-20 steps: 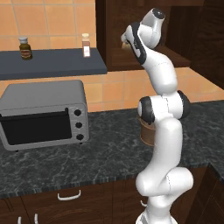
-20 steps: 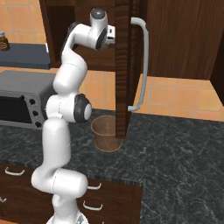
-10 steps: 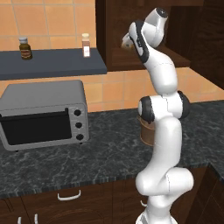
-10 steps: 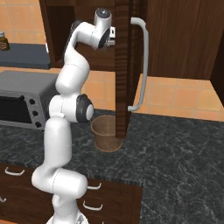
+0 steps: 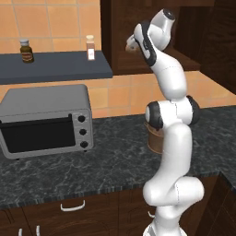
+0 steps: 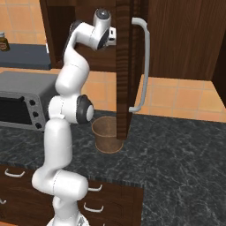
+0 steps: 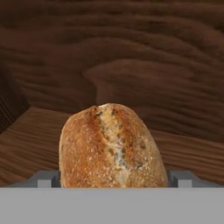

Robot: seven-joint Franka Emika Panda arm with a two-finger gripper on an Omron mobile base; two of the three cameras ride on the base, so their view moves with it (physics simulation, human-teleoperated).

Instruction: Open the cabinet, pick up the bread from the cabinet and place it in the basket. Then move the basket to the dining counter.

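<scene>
Reaching deeper, gripper (image 7: 113,179) straddles the bread (image 7: 113,146)
Jaws closed on the roll, grasped

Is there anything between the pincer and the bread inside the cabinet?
Nothing: in the hand view the bread sits gripped between the pincer's fingers, with no object between.

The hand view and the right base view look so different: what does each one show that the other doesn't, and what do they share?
The hand view alone shows the bread, a crusty golden roll held between the gripper's tips. The right base view alone shows the cabinet door swung open with its silver handle, the basket on the black worktop, and the toaster oven. Both share the dark wood cabinet.
</scene>
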